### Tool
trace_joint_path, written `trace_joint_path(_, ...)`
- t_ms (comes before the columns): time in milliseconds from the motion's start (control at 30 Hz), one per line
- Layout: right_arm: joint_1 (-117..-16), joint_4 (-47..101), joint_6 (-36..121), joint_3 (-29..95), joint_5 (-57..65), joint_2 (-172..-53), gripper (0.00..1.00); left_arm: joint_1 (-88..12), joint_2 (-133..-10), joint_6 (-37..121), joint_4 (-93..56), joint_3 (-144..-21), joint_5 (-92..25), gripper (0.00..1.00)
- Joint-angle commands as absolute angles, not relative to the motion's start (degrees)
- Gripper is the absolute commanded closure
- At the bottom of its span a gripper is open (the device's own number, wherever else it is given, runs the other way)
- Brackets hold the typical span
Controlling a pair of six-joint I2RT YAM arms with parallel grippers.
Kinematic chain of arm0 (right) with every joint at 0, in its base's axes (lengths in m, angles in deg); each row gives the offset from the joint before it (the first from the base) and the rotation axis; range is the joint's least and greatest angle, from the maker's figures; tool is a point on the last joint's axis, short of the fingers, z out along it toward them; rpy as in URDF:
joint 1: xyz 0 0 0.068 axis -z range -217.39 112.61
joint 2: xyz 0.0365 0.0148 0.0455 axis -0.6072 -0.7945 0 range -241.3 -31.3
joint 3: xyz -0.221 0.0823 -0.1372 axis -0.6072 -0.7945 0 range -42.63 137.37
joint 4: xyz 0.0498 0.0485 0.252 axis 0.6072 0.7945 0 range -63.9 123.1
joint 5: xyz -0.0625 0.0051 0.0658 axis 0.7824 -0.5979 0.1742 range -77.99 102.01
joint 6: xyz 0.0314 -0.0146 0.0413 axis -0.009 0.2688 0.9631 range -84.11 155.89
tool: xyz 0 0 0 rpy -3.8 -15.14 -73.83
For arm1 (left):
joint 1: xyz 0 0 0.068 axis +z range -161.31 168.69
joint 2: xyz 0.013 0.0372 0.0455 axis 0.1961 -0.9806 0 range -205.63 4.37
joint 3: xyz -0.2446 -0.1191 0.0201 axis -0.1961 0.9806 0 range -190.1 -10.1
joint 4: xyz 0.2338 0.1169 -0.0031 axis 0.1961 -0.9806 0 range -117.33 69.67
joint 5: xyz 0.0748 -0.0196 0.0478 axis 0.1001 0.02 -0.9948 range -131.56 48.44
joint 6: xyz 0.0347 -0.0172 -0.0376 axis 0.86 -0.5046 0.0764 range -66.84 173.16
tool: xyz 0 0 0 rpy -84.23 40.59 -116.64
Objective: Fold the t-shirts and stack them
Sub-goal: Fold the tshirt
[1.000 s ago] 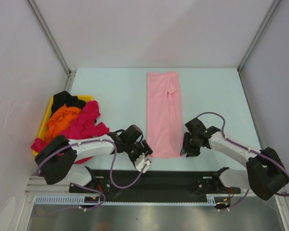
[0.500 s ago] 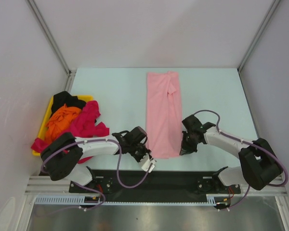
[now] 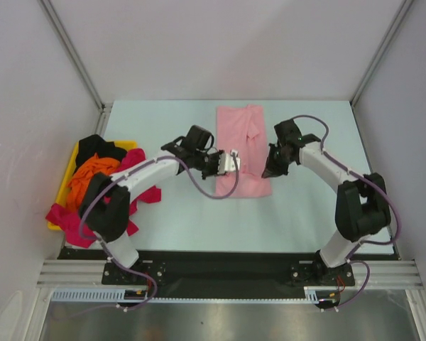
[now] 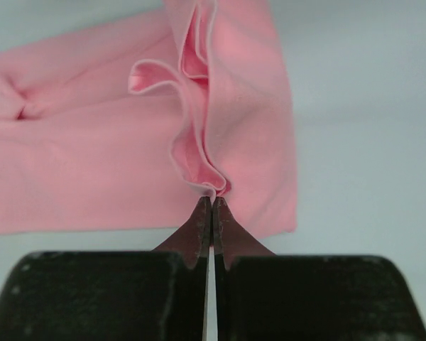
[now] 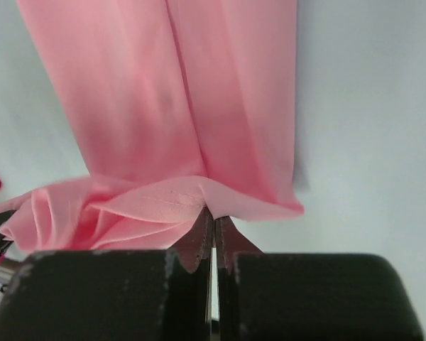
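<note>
Your left gripper (image 4: 212, 202) and right gripper (image 5: 213, 213) jaws clamp pink t-shirt (image 3: 243, 135) mid-fold; other t-shirts (image 3: 92, 177) unfolded at tabletop (image 3: 170, 213) left edge.

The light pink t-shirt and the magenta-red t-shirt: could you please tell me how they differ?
The light pink t-shirt lies as a smooth strip on the table; the magenta-red t-shirt is crumpled, spilling over the yellow tray. One end of the pink one is pinched by the left end effector and right end effector; no end effector holds the magenta-red one. Both are plain cloth shirts.
</note>
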State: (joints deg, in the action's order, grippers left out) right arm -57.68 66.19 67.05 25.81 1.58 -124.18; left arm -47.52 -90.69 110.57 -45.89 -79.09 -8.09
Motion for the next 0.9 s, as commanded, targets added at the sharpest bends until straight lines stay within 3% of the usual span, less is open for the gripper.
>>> trace_joint_path(0, -55.06, 64.68, 62.88, 33.55, 0.59, -130.85, 1.00, -43.48, -97.22, 104.41, -50.21, -86.81, -4.21, 1.00)
trace_joint_path(300, -51.11, 63.19, 60.76, 51.66, -0.99, -145.11, 1.00, -39.88, -108.81, 100.28, -42.22, -97.10, -7.20, 1.00)
trace_joint_path(500, -49.61, 60.64, 60.50, 54.92, -3.36, -150.65, 1.00, -38.64, -115.41, 96.23, -39.32, -106.50, -9.13, 1.00)
trace_joint_path(867, -47.94, 56.07, 62.78, 59.23, -4.50, -155.40, 0.99, -38.64, -122.44, 93.25, -40.36, -113.10, -14.49, 0.98)
